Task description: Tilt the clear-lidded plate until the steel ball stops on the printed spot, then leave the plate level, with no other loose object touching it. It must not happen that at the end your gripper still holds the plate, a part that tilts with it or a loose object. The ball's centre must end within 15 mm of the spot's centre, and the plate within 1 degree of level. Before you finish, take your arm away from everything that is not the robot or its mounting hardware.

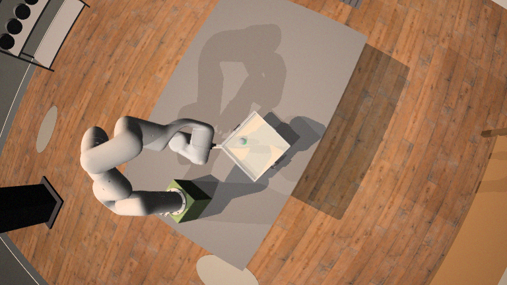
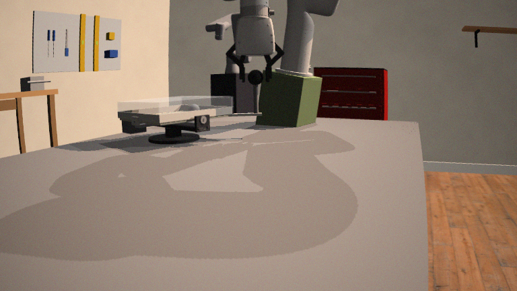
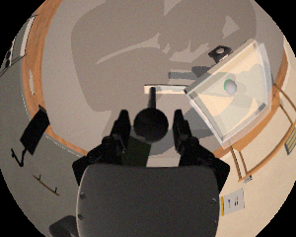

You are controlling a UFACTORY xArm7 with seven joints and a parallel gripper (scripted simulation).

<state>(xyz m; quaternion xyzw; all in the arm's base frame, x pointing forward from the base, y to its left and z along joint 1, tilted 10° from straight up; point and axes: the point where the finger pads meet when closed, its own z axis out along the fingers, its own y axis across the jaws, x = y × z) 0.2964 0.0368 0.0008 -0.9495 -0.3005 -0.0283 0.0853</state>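
Note:
The square clear-lidded plate [image 1: 257, 145] sits on a black pedestal [image 2: 173, 135] on the grey table and looks about level in the side view [image 2: 175, 110]. The steel ball [image 1: 243, 140] lies near the plate's corner closest to the arm, on a faint green spot; it also shows in the wrist view [image 3: 231, 85]. A thin rod [image 1: 218, 146] runs from that corner to a black knob [image 2: 255, 77]. My gripper [image 2: 255, 76] is open, its fingers on either side of the knob with small gaps, as the wrist view [image 3: 150, 125] also shows.
The arm's green base block [image 2: 288, 98] stands just right of the knob. A red drawer cabinet [image 2: 351, 93] is behind the table. A dark box [image 2: 223, 85] stands behind the plate. The table's right edge [image 2: 421, 180] drops to the wooden floor.

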